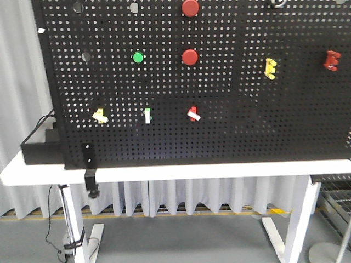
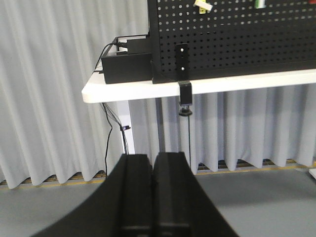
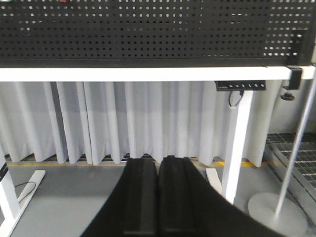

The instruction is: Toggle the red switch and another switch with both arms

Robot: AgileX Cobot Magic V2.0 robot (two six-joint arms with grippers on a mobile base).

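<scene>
Left wrist-mounted: yellow switch [image 2: 202, 5] sits above left tool [image 2: 151, 159].

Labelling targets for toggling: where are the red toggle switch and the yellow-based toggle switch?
red switch [image 1: 193, 114], exterior front view, where red base meets white lever.
yellow-based switch [image 1: 100, 115], exterior front view, middle of its pale lever.
</scene>
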